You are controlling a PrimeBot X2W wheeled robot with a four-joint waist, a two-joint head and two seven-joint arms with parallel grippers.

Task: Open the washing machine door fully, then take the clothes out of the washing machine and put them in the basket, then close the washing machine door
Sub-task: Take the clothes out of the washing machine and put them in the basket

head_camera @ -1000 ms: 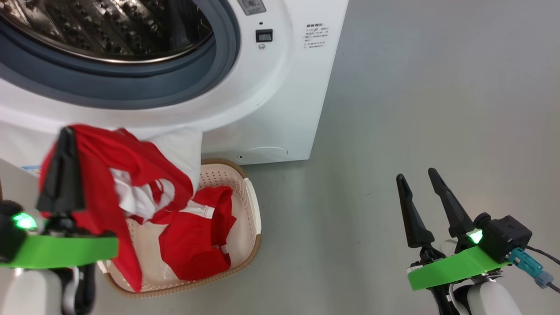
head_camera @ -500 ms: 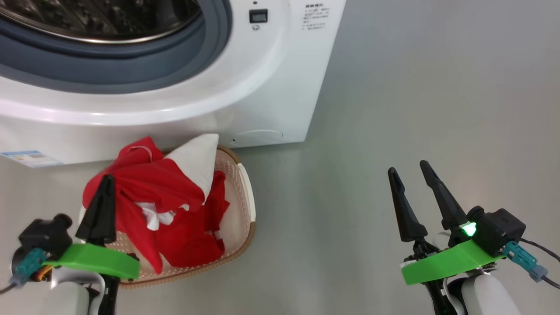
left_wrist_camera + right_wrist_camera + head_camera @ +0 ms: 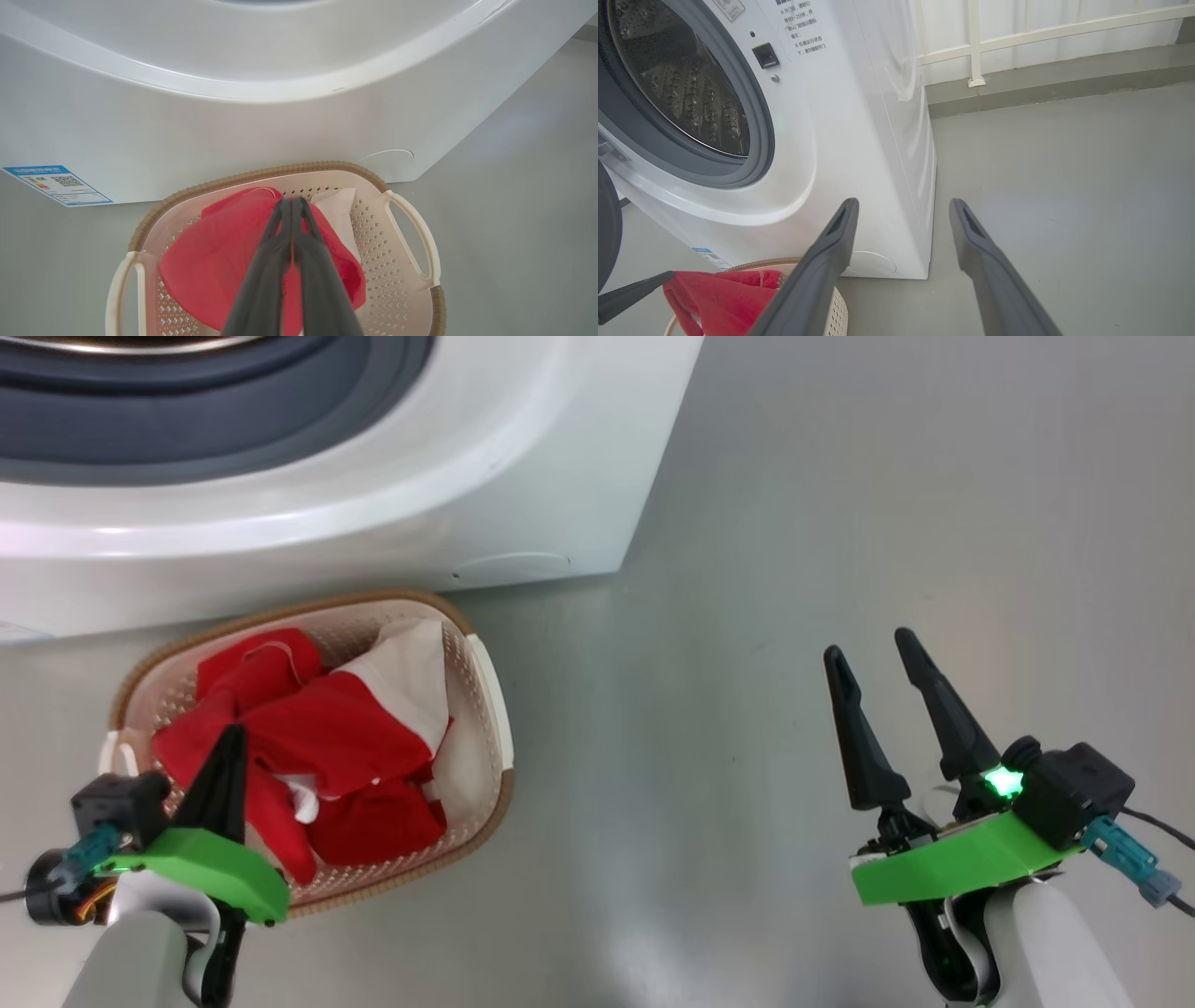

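At the lower left of the head view, the left gripper [image 3: 231, 735] is seen pressed together on a fold of the clothes [image 3: 336, 737]. These are red and white and are heaped in the basket [image 3: 492, 709] at centre left. At the lower right, the right gripper [image 3: 868, 646] is held spread over the grey floor [image 3: 747, 616], with nothing between its fingers. Beyond the basket, the washing machine [image 3: 523, 448] is found across the upper left, its drum mouth uncovered.

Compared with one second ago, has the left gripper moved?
Yes: the left gripper went down towards the basket with the clothes.
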